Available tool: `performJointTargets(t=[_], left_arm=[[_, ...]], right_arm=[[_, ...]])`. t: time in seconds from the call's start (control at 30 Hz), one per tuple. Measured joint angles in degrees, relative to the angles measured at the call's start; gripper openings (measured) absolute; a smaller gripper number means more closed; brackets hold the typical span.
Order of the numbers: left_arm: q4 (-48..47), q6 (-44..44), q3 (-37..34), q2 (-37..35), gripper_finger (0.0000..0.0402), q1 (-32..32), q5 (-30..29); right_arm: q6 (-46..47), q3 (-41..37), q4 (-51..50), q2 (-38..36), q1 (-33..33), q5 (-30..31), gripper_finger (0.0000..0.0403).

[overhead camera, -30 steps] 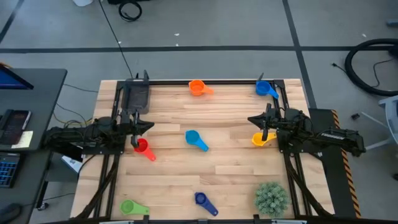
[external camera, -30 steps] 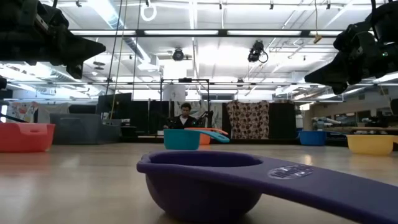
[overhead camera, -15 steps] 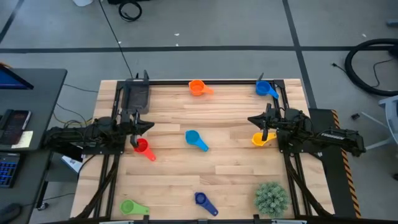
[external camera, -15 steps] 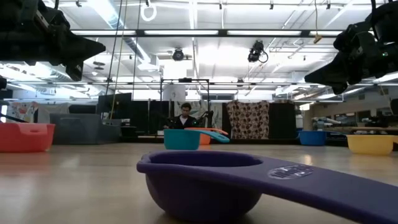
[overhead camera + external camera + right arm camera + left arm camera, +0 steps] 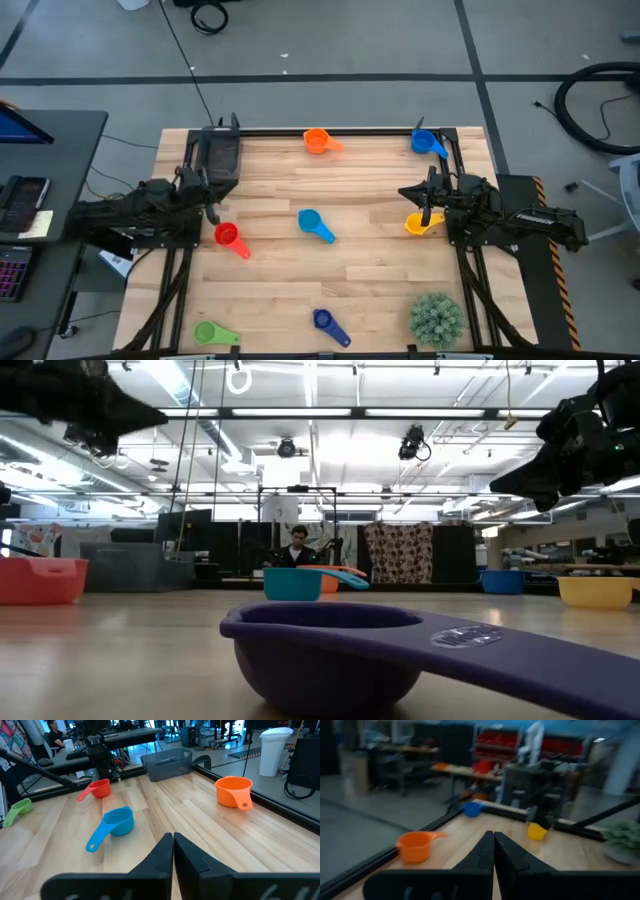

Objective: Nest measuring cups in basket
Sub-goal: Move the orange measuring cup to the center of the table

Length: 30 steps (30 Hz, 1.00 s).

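Left tool, pinched shut and empty, hovers high up behind the red cup, the basket close beyond; it's pulled back off that cup.

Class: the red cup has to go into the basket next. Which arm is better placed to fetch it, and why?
Probably the left. Its shut hand hovers high up near the red cup, with the basket on its own side; the right hand waits across the table by the yellow cup.

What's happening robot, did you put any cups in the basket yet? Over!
Left tool shut, empty, near the red cup. Right tool shut, empty, above the yellow cup. Basket empty, cups scattered. Nothing blocking.
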Motion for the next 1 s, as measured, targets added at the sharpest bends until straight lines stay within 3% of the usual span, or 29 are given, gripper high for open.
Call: performJointTargets(t=[0.13,0.4,0.6,0.8,1.0], left_arm=[[-8.6,-3.88,10.54,10.13,0.0009,0.0,-0.18],[-22.15,-2.7,34.02,34.76,0.0009,0.18,-3.94],[-34.95,-6.86,52.83,49.76,0.0009,3.2,-3.92],[-49.51,-9.15,68.1,59.5,0.0009,7.17,-3.95],[-56.14,-11.68,73.63,62.57,0.0009,8.48,-3.92]], right_arm=[[-0.01,0.02,0.02,-0.01,0.0,0.0,0.0018],[-0.01,0.01,0.02,-0.01,0.0,0.0,0.0018],[-0.02,0.01,0.7,-0.02,-0.01,0.0,0.0018],[0.0,0.02,1.04,0.0,0.0,0.0,0.0018],[-0.01,0.02,5.17,0.0,-0.02,1.61,0.0018]])
